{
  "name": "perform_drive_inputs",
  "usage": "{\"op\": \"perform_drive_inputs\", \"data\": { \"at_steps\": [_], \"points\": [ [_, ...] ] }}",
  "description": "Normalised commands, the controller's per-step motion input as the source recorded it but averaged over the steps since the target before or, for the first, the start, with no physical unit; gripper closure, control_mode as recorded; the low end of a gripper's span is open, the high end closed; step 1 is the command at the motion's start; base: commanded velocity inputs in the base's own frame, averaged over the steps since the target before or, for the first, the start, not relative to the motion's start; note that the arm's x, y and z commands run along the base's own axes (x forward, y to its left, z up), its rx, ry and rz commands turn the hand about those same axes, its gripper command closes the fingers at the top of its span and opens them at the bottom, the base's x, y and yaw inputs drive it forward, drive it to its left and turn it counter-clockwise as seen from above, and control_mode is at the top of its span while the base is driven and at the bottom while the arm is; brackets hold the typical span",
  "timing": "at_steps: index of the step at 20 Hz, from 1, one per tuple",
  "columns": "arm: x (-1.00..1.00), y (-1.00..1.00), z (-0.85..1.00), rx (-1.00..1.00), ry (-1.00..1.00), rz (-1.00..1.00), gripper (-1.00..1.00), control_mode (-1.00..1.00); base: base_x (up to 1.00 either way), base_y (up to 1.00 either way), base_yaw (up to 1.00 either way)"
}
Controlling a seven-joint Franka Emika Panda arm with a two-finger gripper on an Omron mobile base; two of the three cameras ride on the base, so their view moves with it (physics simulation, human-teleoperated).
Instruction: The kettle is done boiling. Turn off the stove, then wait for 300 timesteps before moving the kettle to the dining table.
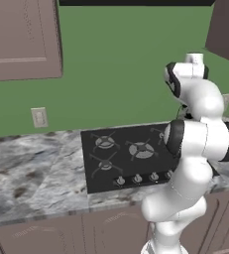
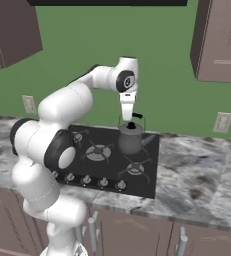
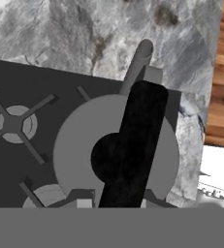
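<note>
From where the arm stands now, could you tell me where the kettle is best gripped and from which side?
Grip the kettle by its black arched handle, coming straight down from above. The handle spans the top, over the lid, and the gripper already hangs right above it; the spout juts sideways, clear of the grip.

I am looking at flat, even, rendered light with no clear source and no glare. Surfaces are showing almost no cast shadows; the white arm [image 2: 62,125] is carrying only soft shading on its undersides. Both base views are looking slightly soft and pixelated. In the hand view, the kettle [image 3: 118,155] is appearing coarse, its handle reading solid black.
</note>
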Motion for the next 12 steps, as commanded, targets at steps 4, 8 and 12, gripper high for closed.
{"op": "perform_drive_inputs", "data": {
  "at_steps": [4, 8, 12],
  "points": [
    [0.0, 0.0, 0.0, 0.0, 0.0, 0.0, 1.0, 1.0, -0.46, -0.26, -0.08],
    [0.0, 0.0, 0.0, 0.0, 0.0, 0.0, 1.0, 1.0, -0.43, -0.29, -0.09],
    [0.0, 0.0, 0.0, 0.0, 0.0, 0.0, 1.0, 1.0, -0.43, -0.31, -0.12]
  ]
}}
